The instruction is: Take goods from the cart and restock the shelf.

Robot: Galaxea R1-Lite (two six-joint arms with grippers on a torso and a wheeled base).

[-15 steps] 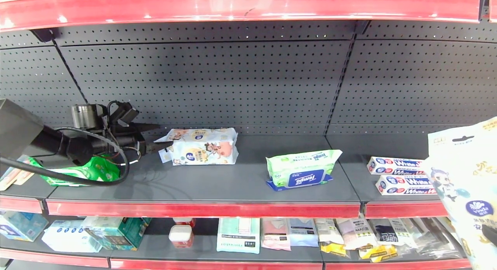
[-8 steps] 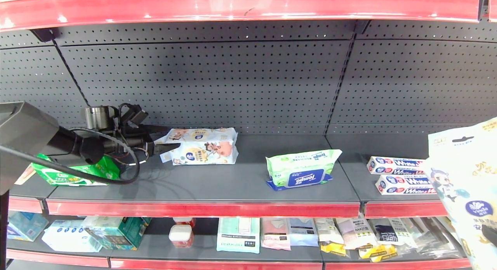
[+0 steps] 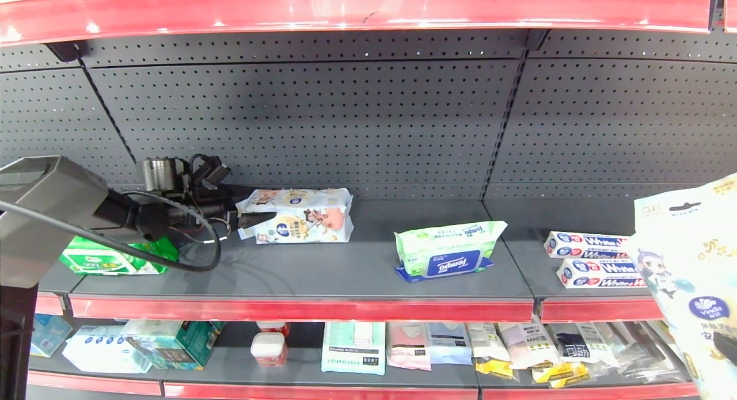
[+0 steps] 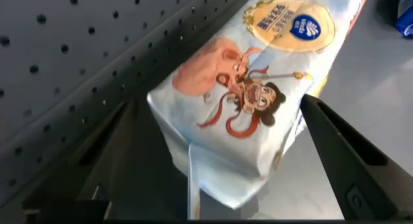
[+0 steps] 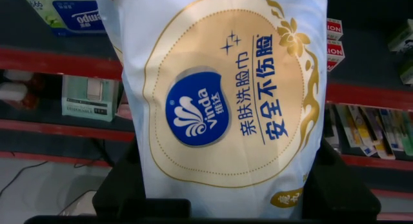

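Head view: the left tool [image 3: 249, 206] lies low over the middle shelf [image 3: 299, 311], its fingers [image 4: 342, 159] spread wide to either side of the left end of the cartoon-printed tissue pack [image 3: 302, 216]. They are not closed on it. The pack lies flat near the pegboard back [image 3: 345, 118]. The left arm crosses in front of a green wipes pack [image 3: 109, 263] and hides its upper part. To the right, well apart, stands a green-and-blue wipes pack [image 3: 446, 253], and beyond it two toothpaste boxes [image 3: 593, 259] lie one before the other. The right tool [image 5: 226, 204] is clamped on a large white bag [image 3: 691, 262], which covers the boxes' right ends and part of the small packets [image 3: 437, 342] on the lower shelf.
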